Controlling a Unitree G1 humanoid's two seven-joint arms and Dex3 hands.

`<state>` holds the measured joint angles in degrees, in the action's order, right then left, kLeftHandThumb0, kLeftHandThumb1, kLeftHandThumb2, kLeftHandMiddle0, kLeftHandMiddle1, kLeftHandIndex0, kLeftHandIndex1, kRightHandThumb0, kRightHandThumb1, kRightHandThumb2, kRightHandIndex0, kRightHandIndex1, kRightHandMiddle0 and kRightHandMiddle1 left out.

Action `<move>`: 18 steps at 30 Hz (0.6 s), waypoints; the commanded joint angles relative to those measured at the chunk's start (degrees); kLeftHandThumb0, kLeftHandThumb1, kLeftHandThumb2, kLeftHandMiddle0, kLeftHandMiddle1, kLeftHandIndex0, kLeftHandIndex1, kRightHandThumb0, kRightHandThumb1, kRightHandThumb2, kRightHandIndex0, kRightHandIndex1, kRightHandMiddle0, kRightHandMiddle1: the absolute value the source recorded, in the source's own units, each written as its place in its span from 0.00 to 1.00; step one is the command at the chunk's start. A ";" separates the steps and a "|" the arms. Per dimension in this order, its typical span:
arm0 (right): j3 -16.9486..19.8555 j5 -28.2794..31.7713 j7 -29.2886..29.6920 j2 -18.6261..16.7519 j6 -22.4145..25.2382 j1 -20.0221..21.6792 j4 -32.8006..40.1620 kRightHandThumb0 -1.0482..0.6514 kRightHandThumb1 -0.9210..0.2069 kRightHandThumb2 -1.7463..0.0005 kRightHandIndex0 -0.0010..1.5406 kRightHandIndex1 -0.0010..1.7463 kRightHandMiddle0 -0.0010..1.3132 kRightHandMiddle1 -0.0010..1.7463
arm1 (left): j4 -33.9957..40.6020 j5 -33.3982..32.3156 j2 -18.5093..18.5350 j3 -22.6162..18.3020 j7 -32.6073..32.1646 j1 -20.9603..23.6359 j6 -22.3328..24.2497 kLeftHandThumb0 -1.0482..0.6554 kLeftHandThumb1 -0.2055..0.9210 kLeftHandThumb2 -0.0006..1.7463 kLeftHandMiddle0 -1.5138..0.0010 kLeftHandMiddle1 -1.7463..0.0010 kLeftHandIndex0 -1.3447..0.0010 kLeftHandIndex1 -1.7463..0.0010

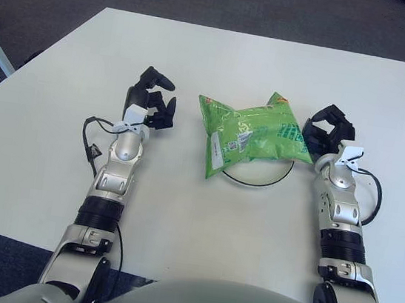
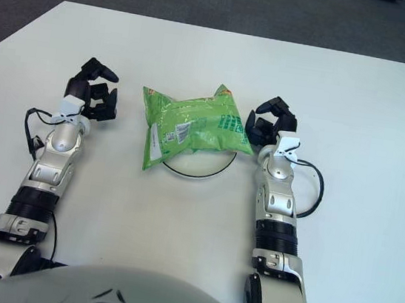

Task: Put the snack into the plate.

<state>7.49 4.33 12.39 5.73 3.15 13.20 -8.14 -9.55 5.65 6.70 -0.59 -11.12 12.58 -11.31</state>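
A green snack bag [image 1: 253,132] lies on a white plate [image 1: 258,180] with a dark rim, in the middle of the white table [image 1: 222,57]. The bag covers most of the plate, and only the plate's near rim shows. My right hand [image 1: 327,132] is just right of the bag, close to its right edge, with its black fingers curled and holding nothing. My left hand [image 1: 151,104] is left of the bag, a short gap away, with its fingers relaxed and empty.
The table's far edge meets grey carpet [image 1: 229,2]. A black cable [image 1: 89,136] loops beside my left forearm and another cable [image 1: 371,200] beside my right forearm.
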 commanded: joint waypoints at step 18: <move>0.60 1.70 -2.77 -2.57 6.05 -6.12 0.16 0.32 0.60 0.20 0.84 1.00 0.51 1.00 | 0.67 -4.05 -3.90 -0.92 0.95 -6.09 2.87 0.36 0.62 0.63 0.25 0.00 0.64 0.00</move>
<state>8.02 5.67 9.74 5.54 7.15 12.46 -5.81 -7.33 2.25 5.94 -1.36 -9.76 11.64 -8.95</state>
